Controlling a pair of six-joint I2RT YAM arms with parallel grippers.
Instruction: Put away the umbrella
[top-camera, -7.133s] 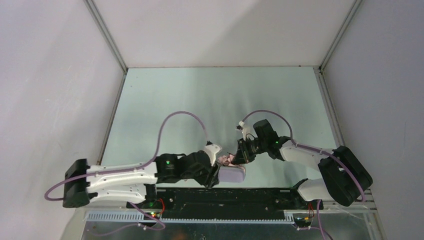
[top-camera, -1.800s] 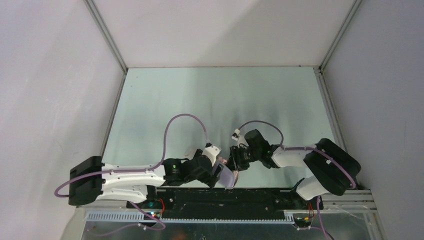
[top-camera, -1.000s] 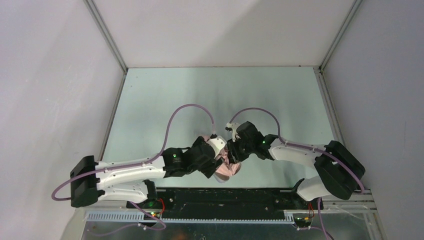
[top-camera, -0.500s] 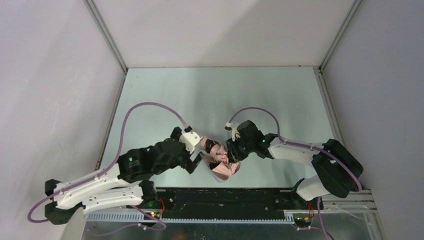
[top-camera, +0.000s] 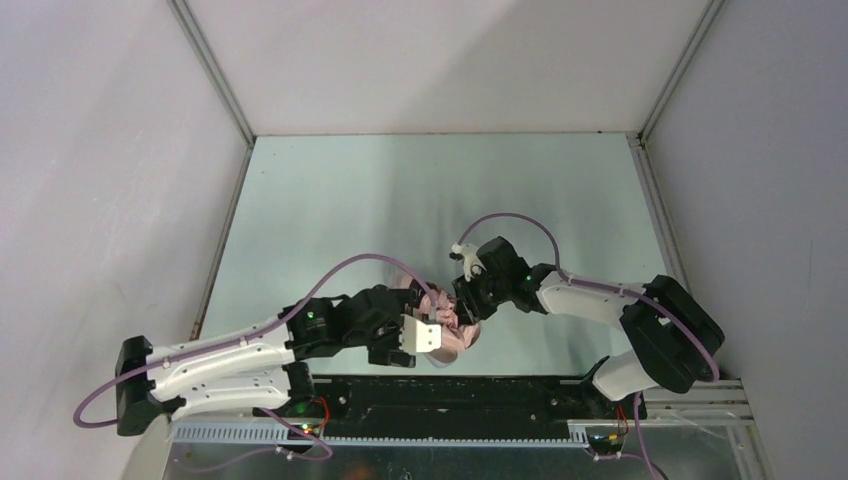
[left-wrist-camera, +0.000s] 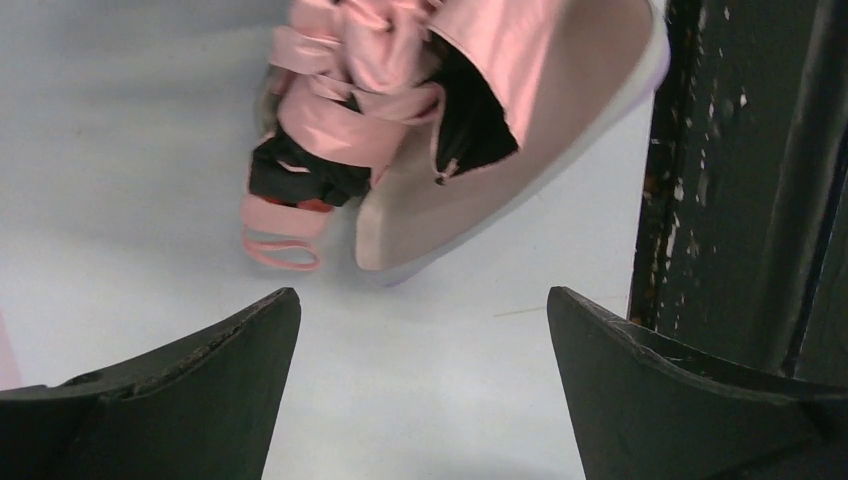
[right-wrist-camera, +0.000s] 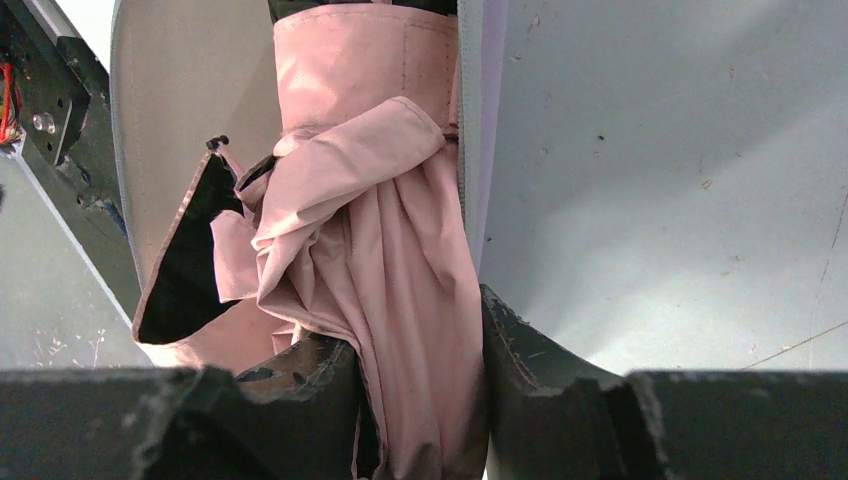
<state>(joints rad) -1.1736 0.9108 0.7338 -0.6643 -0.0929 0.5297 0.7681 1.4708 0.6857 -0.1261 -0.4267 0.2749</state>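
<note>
One table (top-camera: 430, 200): all the action is bunched at the near edge between the two arms.
Case (left-wrist-camera: 450, 220): pale shell lying open on the table, right beside the black base rail (left-wrist-camera: 740, 200).
Umbrella (right-wrist-camera: 390, 230): crumpled pink bundle lying along the open case. Part of it sits between the case walls, and how much is properly inside I can't tell. Looks like the stuffing-in step to me, maybe halfway, with the case not closed yet.
Right gripper (right-wrist-camera: 415, 345): fingers clamped on a fat fold of fabric at the bundle's near end, a real pinch.
Left gripper (left-wrist-camera: 422, 300): fingers spread wide with nothing between them, hanging over bare table just beside the case.
Strap (left-wrist-camera: 280, 250): little loop flopped on the table outside the case, touching the bundle's end.
Next move: my guess is the right one shoves the fabric deeper while the left pins the shell or sweeps that strap in. Loose folds will probably want to spring back out or get caught in the rim.
Top view: shows how the arms converge on the pile, but the wrists hide both grips.
Right wrist view: the only one showing the pinch and the fabric between the case walls. No strap in it.
Left wrist view: the only one showing the strap on the table and the open jaws. No right gripper in it.
</note>
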